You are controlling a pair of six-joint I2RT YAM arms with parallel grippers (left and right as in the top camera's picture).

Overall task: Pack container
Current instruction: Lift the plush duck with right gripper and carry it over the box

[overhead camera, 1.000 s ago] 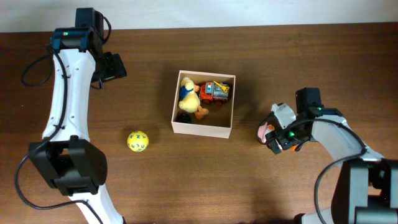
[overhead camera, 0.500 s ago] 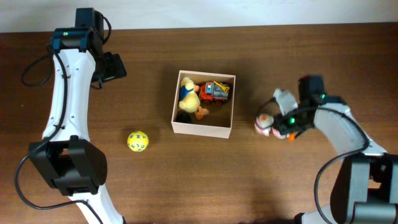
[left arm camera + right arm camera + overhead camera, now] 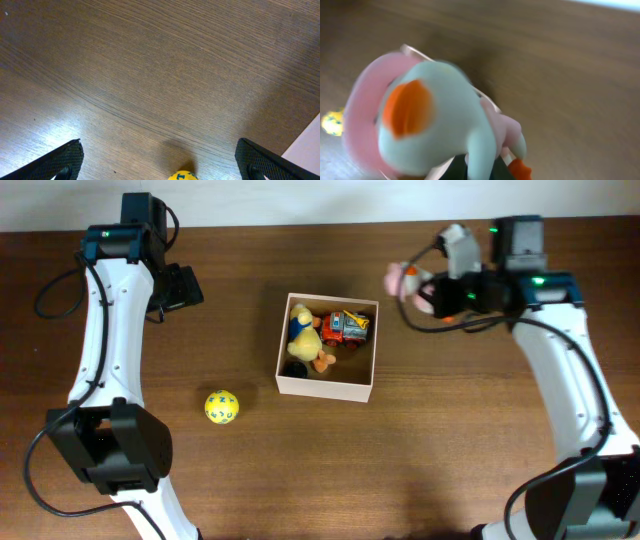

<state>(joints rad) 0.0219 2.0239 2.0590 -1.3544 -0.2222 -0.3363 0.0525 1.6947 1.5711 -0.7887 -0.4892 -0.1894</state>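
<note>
While carrying pink-and-white soft plush toy (image 3: pixel 403 279) clamped in right gripper (image 3: pixel 428 292) near counter's far edge, risks a drop. Can't confirm grip depth through blurred wrist view. Could land short of white square cardboard box (image 3: pixel 325 388) mid-counter, or bounce off yellow plush duck (image 3: pixel 303 338) crowding it. Shows left gripper (image 3: pixel 186 287) spread wide, empty, toward far-left corner.

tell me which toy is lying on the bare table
The yellow ball, left of the container. The yellow duck and red truck lie inside it, and the pink plush is in the right gripper.

Left end effector (image 3: pixel 160 161) spread wide over table (image 3: pixel 150 65); yellow ball (image 3: pixel 183 176) at bottom edge; container (image 3: pixel 306 146) corner right.
</note>
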